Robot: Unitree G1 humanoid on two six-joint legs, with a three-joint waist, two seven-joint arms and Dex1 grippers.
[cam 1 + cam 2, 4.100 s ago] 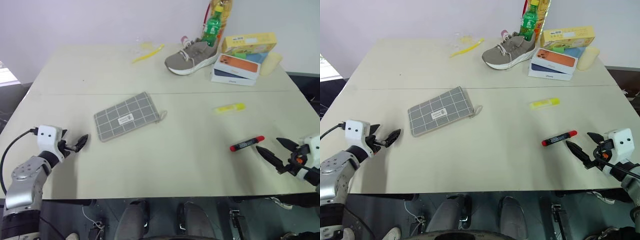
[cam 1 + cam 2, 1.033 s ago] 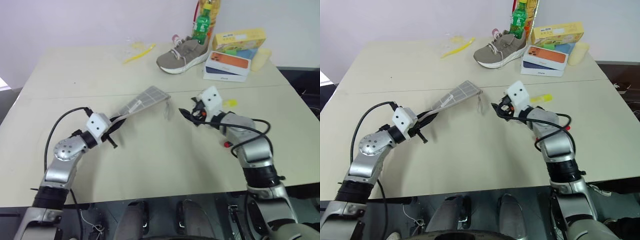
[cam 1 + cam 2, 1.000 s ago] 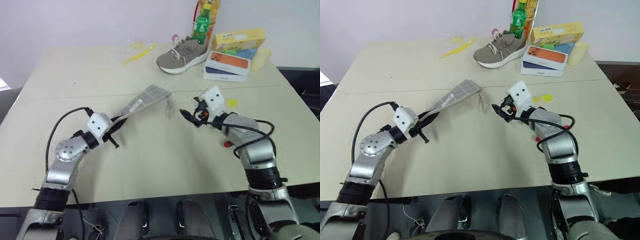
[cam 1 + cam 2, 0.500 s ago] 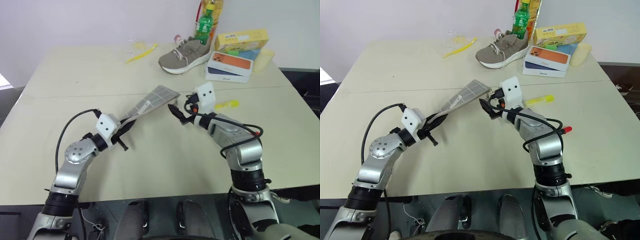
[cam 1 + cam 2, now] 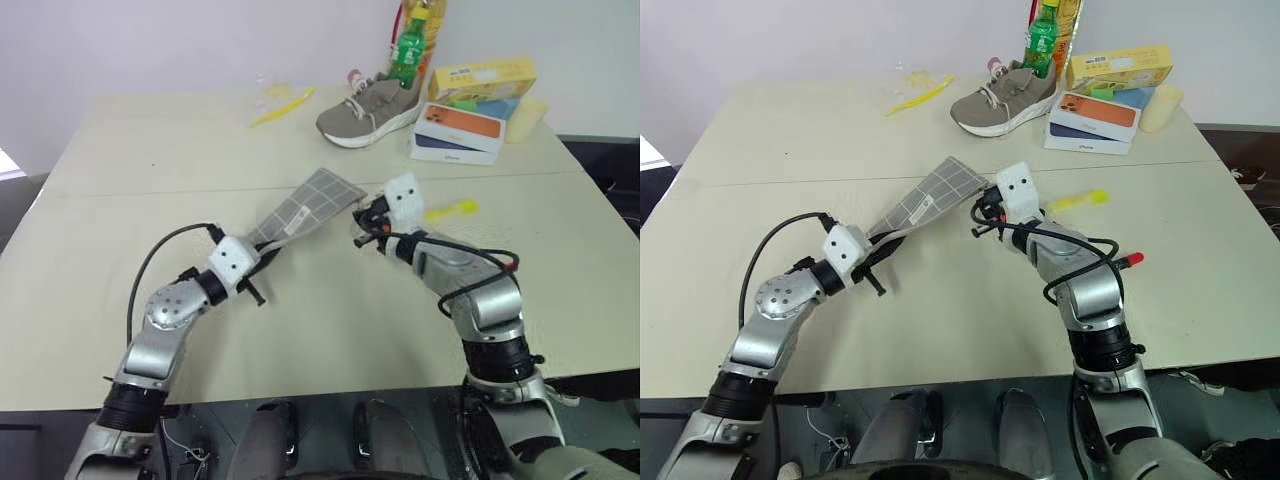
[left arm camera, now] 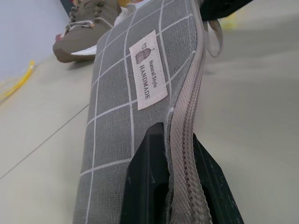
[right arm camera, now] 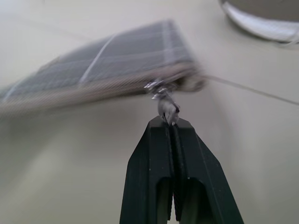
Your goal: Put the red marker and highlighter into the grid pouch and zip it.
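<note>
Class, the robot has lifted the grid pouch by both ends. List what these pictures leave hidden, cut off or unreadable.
- Red marker: right eye view, mostly behind the right arm; red tip shows.
- Grid pouch: right wrist view, blurred; unclear whether the zipper is open.
- Pouch's near end: left wrist view, cut off by the picture's edge.
- Phone boxes: lettering too small.

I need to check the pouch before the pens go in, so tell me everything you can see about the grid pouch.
The grid pouch is flat grey fabric with thin white grid lines and a small white label reading "Natural Style HANDMADE". It is lifted off the table, tilted. The left gripper is shut on its near end at the zipper edge, and the right gripper is shut on the metal zipper pull at the far corner. The zipper looks closed.
</note>
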